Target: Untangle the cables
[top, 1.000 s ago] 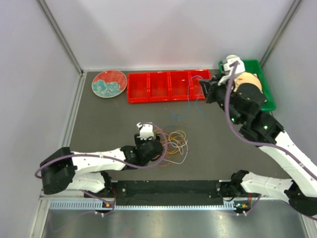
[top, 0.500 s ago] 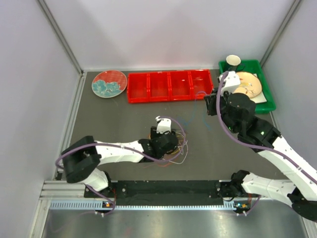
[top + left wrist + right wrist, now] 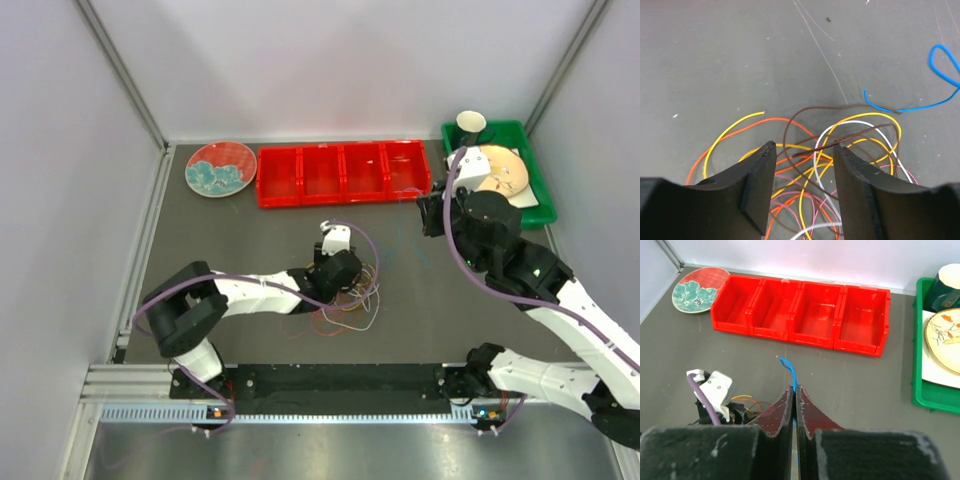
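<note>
we look at a dark grey table [image 3: 250,240] closed in by pale walls [image 3: 330,70]. at its far edge there is a row of four red bins [image 3: 343,173], with a red and teal plate [image 3: 220,168] on their left and a green tray [image 3: 512,128] on their right.

the cables [image 3: 350,310] lie as a loose tangle near the middle of the table, closer to the front - orange, yellow, white, pink and brown loops crossing over each other. the left gripper [image 3: 804,147] is low over this tangle with its jaws apart. in the left wrist view a brown cable [image 3: 850,132] runs across the gap between the two fingers, and we see other loops under them, but the pads are not pressed on any wire.

the right gripper [image 3: 794,388] is higher and further back, in front of the bins. its fingers are pressed together, and a blue cable [image 3: 790,367] comes out from between the tips - it is pinched there. the other end of this blue cable lies on the table just beyond the tangle.
</note>
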`<state>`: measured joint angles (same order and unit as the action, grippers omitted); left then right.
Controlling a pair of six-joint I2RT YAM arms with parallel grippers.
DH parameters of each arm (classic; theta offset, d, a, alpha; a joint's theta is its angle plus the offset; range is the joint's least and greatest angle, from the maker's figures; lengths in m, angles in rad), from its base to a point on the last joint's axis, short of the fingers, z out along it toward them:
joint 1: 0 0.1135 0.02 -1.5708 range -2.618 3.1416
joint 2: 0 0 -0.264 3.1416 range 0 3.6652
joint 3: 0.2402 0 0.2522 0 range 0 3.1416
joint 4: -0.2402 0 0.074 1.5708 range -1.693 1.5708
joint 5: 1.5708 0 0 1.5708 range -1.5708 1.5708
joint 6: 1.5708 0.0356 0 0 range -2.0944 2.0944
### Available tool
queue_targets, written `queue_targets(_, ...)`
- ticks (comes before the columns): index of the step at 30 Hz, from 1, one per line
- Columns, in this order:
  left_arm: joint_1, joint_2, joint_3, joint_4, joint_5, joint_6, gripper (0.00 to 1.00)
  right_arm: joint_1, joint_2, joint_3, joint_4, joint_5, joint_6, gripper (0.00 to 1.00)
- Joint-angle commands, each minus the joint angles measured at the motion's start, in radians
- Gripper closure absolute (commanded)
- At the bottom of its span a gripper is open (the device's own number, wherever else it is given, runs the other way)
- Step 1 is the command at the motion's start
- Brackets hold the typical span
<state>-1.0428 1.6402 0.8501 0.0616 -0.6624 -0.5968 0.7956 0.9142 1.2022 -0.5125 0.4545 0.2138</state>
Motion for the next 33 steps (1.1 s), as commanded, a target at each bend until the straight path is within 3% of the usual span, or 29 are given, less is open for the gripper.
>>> queue_targets(1,0.026,0.038,0.018,0.118,0.105,0.070,0.56,0.005,-0.021,0.031,-0.017,0.023,0.012,1.00)
queue_targets(2,0.029,0.041,0.021,0.125,0.113,0.075,0.71,0.007,-0.024,0.033,-0.023,0.023,0.012,1.00)
queue_targets(5,0.038,0.029,0.033,0.144,0.118,0.088,1.00,0.005,-0.031,0.033,-0.041,0.035,0.013,1.00)
queue_targets(11,0.116,-0.063,0.205,-0.144,-0.028,0.086,1.00,0.007,-0.041,0.042,-0.106,0.084,0.016,1.00)
queue_targets(16,0.263,-0.184,0.222,-0.250,0.024,0.077,1.00,0.005,-0.069,0.045,-0.119,0.119,0.018,1.00)
queue_targets(21,0.280,-0.307,0.106,-0.240,0.110,0.054,1.00,0.005,-0.049,0.068,-0.092,0.113,0.012,1.00)
queue_targets(24,0.279,-0.364,0.005,-0.191,0.252,0.009,1.00,0.007,-0.005,0.118,-0.057,0.122,-0.020,1.00)
queue_targets(28,0.259,-0.421,-0.167,-0.080,0.342,-0.031,1.00,0.004,0.115,0.302,-0.050,0.122,-0.085,1.00)
queue_targets(33,0.242,-0.419,-0.267,-0.005,0.360,-0.051,1.00,-0.042,0.306,0.522,-0.052,0.110,-0.152,1.00)
